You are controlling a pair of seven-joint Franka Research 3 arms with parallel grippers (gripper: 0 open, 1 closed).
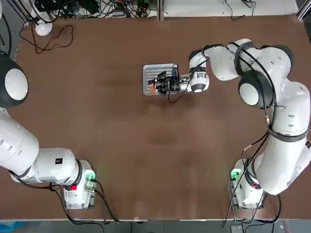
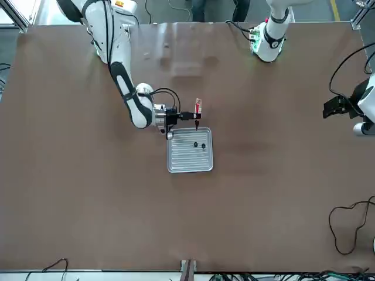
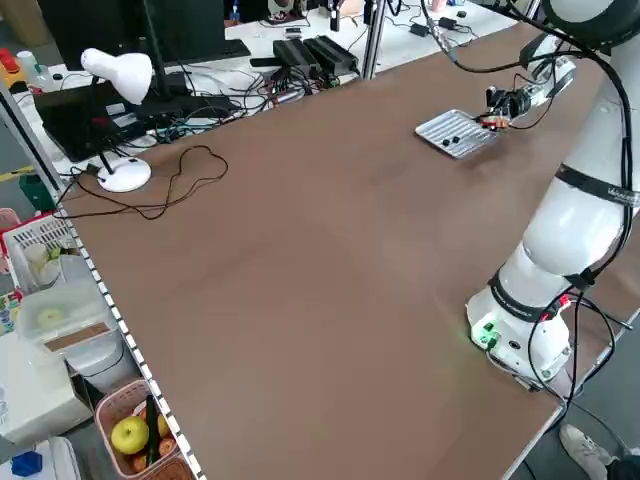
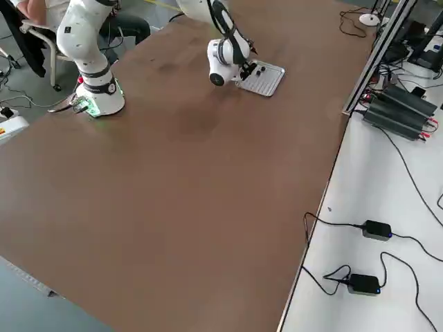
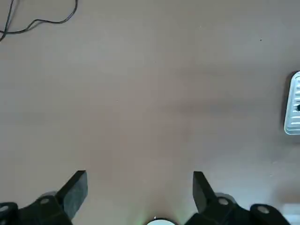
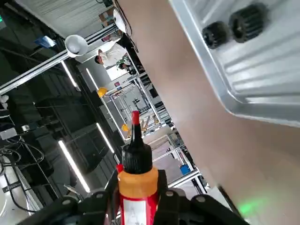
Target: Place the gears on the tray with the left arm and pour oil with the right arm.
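Now the right gripper (image 2: 196, 117) is clamped on the oil (image 2: 198, 107), a slim bottle with a white and red body. It holds the bottle over the tray (image 2: 188, 164), at the edge nearest the robot's base. In the right wrist view the oil (image 6: 136, 180) sits between the fingers (image 6: 161, 187), its dark cap and thin red nozzle pointing away from the camera, and the tray (image 6: 262, 89) shows tilted across the corner of the frame.

Both gears (image 2: 198, 145) lie on the tray's ribbed surface, side by side and just apart, in the half closer to the gripper. The wrist view shows the gears (image 6: 232, 26) as two dark toothed wheels near the tray's rim.

From above, the right arm (image 1: 272, 97) reaches from its base across the table (image 1: 97, 121) and ends over the tray (image 1: 148, 73).

The left gripper (image 5: 140, 197) hangs well apart from the tray over bare table, its fingers (image 5: 75, 190) spread wide with nothing between them. The left arm (image 1: 29, 155) reaches out to the side, away from its base.
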